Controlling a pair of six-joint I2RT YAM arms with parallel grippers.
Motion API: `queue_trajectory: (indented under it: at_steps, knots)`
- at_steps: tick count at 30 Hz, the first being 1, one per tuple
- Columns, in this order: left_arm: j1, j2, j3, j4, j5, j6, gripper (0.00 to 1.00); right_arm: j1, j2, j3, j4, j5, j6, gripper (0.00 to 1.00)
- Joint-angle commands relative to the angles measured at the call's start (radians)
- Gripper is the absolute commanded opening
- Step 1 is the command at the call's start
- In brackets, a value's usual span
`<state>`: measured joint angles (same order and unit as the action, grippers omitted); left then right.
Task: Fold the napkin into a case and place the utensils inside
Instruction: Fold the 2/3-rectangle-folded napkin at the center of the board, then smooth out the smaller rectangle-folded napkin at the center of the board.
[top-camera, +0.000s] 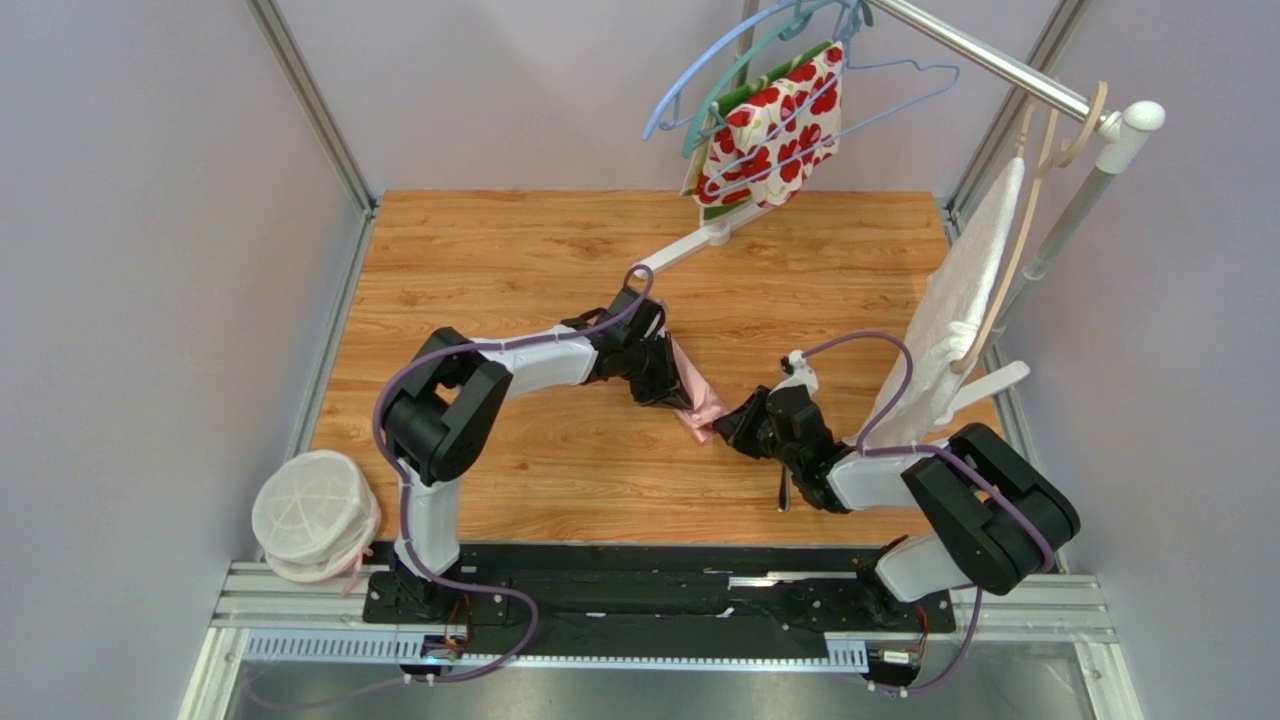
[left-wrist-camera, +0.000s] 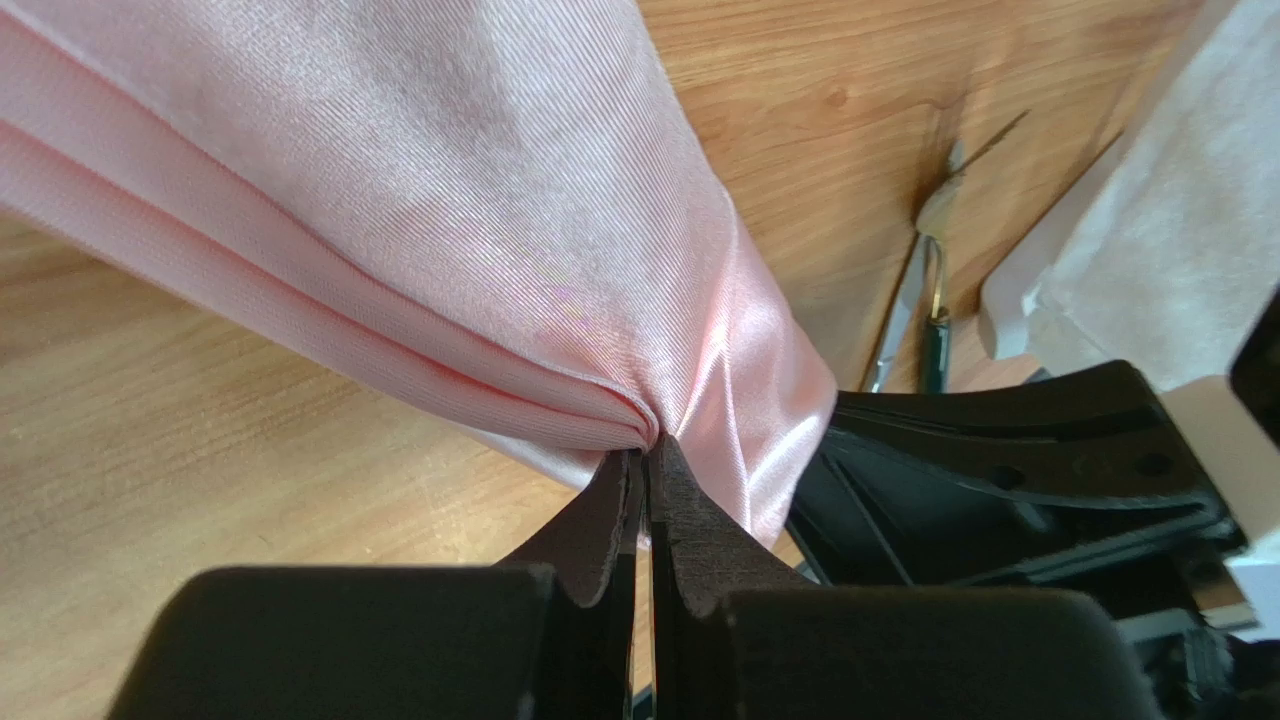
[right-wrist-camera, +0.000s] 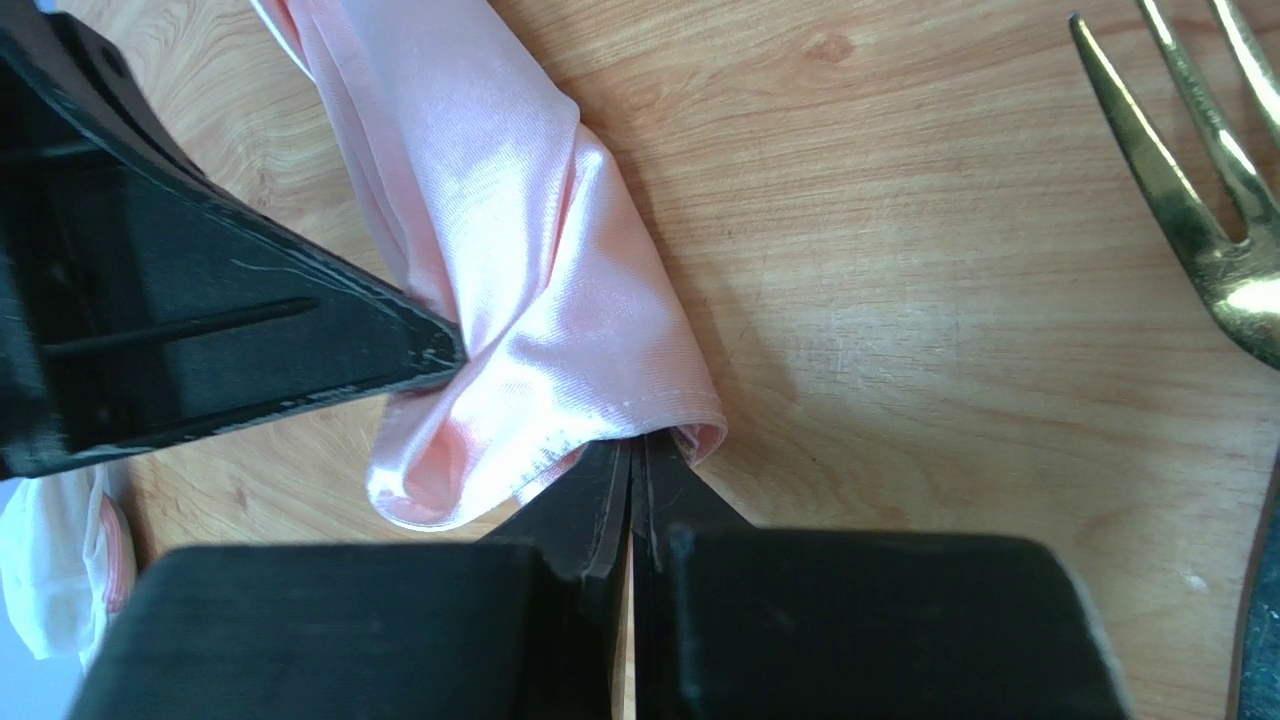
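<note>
My left pincer (left-wrist-camera: 646, 455) and right pincer (right-wrist-camera: 631, 446) are both clamped on 1 bunched pink napkin (top-camera: 696, 402), mid-table. Nearby lie 2 utensils: 1 fork (right-wrist-camera: 1202, 195), cropped, and 1 dark piece (left-wrist-camera: 935, 345), mostly hidden.

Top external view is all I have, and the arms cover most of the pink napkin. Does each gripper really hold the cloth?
Observer: The left wrist view shows the left gripper shut on a bunched fold of the napkin.
Operator: And the right one?
Observer: In its own wrist view the right gripper is shut on the napkin's hemmed edge.
Operator: Where is the fork? I cannot find it.
Observer: The right wrist view shows the fork lying on the table, to the side of the napkin and not touching it.
</note>
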<state>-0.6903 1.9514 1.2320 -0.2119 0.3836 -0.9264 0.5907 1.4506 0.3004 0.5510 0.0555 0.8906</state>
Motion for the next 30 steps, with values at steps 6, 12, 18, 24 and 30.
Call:
queue_trajectory:
  at_steps: [6,12,18,24,30]
  knots:
    - [-0.012,0.067,-0.014,0.015,0.02,0.021,0.0,-0.003,-0.051,0.012,-0.164,0.003,-0.019,0.0]
    - [-0.012,0.081,-0.026,0.039,0.021,0.008,0.0,-0.006,-0.163,0.046,-0.293,-0.042,-0.064,0.0]
    - [-0.014,0.081,-0.029,0.04,0.028,0.008,0.0,-0.006,-0.361,0.126,-0.558,-0.172,-0.171,0.06]
    - [-0.018,0.055,-0.028,0.046,0.026,0.003,0.0,-0.048,-0.254,0.272,-0.606,-0.275,-0.235,0.11]
    - [-0.02,0.044,-0.035,0.042,0.021,0.0,0.0,-0.058,-0.02,0.394,-0.594,-0.404,-0.257,0.08]
